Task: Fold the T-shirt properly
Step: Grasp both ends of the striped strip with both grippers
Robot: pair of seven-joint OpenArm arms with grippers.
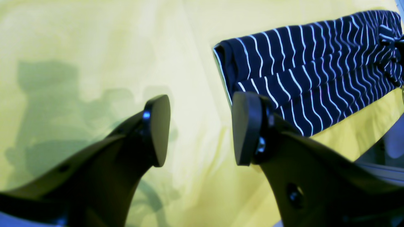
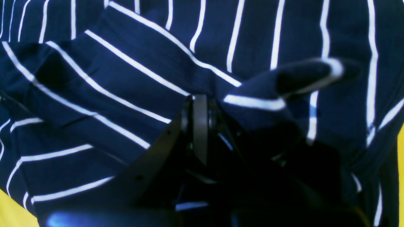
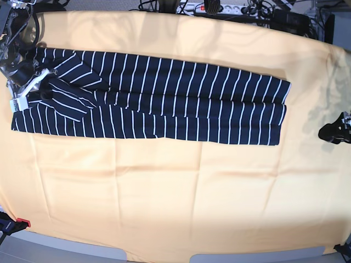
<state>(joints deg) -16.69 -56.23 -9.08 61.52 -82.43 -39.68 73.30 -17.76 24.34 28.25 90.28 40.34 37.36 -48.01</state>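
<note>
The T-shirt (image 3: 164,98), dark navy with thin white stripes, lies folded lengthwise into a long band across the far half of the table. At its left end my right gripper (image 3: 46,90) presses into a bunched fold. Seen from the right wrist, the right gripper (image 2: 200,101) is shut on the T-shirt (image 2: 126,63), cloth wrinkled up around its fingers. My left gripper (image 3: 329,133) hangs off the band's right end, apart from it. In the left wrist view the left gripper (image 1: 200,126) is open and empty, the T-shirt (image 1: 300,63) end lying just beyond its right finger.
A yellow-orange cloth (image 3: 164,192) covers the whole table. A red clamp (image 3: 22,222) sits at the near left corner.
</note>
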